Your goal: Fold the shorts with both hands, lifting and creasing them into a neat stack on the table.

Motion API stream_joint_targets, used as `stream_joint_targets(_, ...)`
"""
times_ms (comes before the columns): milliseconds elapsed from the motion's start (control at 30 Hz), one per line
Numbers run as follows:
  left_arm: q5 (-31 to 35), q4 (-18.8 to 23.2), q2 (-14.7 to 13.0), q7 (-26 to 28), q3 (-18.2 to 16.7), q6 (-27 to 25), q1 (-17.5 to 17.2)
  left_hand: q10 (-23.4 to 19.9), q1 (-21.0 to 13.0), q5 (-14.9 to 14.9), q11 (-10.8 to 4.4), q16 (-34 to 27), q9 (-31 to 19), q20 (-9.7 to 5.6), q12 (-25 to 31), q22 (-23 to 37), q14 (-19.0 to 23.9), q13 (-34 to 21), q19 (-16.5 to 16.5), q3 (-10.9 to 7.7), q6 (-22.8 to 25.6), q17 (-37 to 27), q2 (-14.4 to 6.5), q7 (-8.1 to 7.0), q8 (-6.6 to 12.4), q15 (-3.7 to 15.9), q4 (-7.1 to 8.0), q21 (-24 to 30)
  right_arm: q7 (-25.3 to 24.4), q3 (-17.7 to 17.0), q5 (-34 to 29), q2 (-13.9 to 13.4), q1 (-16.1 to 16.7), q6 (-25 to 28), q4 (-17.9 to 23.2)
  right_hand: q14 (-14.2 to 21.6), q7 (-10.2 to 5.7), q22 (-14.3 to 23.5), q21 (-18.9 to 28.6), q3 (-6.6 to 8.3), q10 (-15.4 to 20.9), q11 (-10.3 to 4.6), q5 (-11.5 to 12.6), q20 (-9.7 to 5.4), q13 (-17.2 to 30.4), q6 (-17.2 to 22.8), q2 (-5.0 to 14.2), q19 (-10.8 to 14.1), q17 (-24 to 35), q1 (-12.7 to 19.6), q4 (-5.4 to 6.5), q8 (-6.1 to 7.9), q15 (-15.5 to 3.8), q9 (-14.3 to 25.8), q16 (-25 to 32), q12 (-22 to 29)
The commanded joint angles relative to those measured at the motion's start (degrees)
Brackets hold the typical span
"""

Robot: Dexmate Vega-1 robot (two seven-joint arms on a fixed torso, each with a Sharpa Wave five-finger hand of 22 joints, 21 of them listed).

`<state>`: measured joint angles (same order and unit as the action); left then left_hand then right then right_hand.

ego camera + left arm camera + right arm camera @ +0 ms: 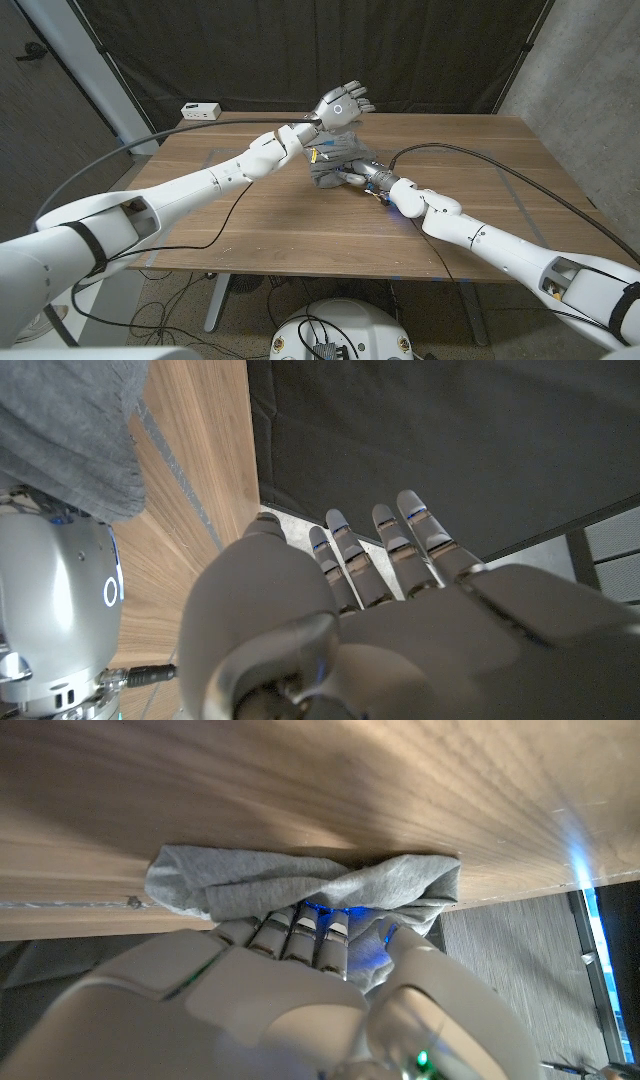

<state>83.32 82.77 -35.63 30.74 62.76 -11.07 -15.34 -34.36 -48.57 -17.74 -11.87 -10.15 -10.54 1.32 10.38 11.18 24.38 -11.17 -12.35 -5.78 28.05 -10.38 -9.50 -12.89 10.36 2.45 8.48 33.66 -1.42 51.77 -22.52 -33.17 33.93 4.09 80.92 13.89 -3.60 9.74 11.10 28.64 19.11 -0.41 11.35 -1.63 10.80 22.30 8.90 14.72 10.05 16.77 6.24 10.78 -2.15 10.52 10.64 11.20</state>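
Observation:
The grey shorts [332, 160] lie bunched in a small folded heap at the middle of the table's far half. My left hand [340, 105] hovers just above and behind them, fingers spread and holding nothing. In the left wrist view its fingers [385, 555] point toward the dark curtain, with the shorts [60, 430] off to one side. My right hand [365, 178] is pushed against the heap's near right side. Its fingers [300, 932] disappear into the shorts [250, 880], and the thumb lies on the cloth, gripping a fold.
A white box [200, 110] sits at the table's back left corner. A black cable [470, 152] loops over the right half of the wooden table [240, 230], and a thin cable runs under my left arm. A dark curtain hangs behind.

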Motion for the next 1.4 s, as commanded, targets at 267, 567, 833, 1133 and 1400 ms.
stream_joint_targets(267,-0.1,5.2,-2.0,-2.6,-5.3,-6.6,-6.9,0.1,0.8,0.3,0.07,-0.1,-0.1,-0.08,0.3,0.1,-0.3,0.0,0.5,0.02,-0.1,-0.1,0.4,0.18,0.27,9.9,0.39,-0.2,-1.1,-5.4,-2.7,-6.2,5.6,7.6,14.6,-0.2,-0.51,0.2,0.4,-0.19,-0.2,0.0,-0.1,2.06,0.2,0.3,-0.35,1.7,0.2,1.0,-1.05,0.05,-2.0,0.1,0.1,-0.3)
stream_joint_targets(567,0.2,6.7,-2.8,-2.9,-6.6,-6.7,-8.3,0.0,1.2,0.3,0.08,-0.1,-0.1,0.1,0.4,0.1,-0.5,0.0,0.7,0.14,0.2,-0.1,0.6,0.2,0.44,9.88,0.4,-0.3,0.1,-6.9,-3.2,-8.5,7.8,9.9,20.2,-0.1,-0.36,0.3,0.5,-0.63,-0.1,0.03,-0.2,2.33,0.2,0.5,-0.76,1.9,0.3,0.9,-1.4,0.15,-1.76,0.1,0.3,-0.3)
stream_joint_targets(833,0.2,8.4,-3.8,-2.9,-8.1,-7.3,-9.8,-0.1,1.5,0.3,0.09,-0.1,-0.1,0.11,0.5,0.1,-0.7,0.0,0.8,0.23,0.4,-0.1,0.8,0.19,0.54,9.89,0.36,-0.4,-0.7,-8.9,-3.6,-9.9,10.7,13.9,23.8,0.0,-0.21,0.2,0.5,-1.12,-0.1,0.22,-0.2,2.55,0.2,0.6,-1.47,2.1,0.3,0.8,-1.79,0.16,-1.71,0.2,0.3,-0.2)
stream_joint_targets(1133,-1.1,11.3,-5.6,-3.8,-10.9,-8.5,-12.4,-0.1,1.7,0.3,0.09,-0.1,-0.1,0.24,0.6,0.1,-0.7,0.0,0.9,0.31,0.5,-0.1,0.9,0.19,0.59,9.89,0.33,-0.4,-3.1,-11.9,-3.1,-10.8,13.9,19.8,27.9,0.0,-0.19,0.3,0.5,-1.26,0.1,0.26,-0.2,2.5,0.2,0.8,-1.58,2.1,0.3,0.7,-1.85,0.24,-1.66,0.2,0.3,-0.1)
stream_joint_targets(1400,-3.7,14.1,-6.3,-4.9,-14.3,-11.3,-16.3,0.2,2.2,0.4,0.11,-0.1,-0.1,0.6,0.6,0.1,-1.0,0.0,1.1,0.58,0.5,0.0,1.3,0.18,0.57,9.82,0.31,-0.5,-7.4,-14.3,-2.2,-10.5,16.0,23.3,29.5,0.1,-0.21,0.3,0.5,-1.35,0.2,0.21,-0.2,2.43,0.2,0.8,-1.6,2.2,0.3,0.5,-1.79,0.25,-1.63,0.2,0.3,-0.1)
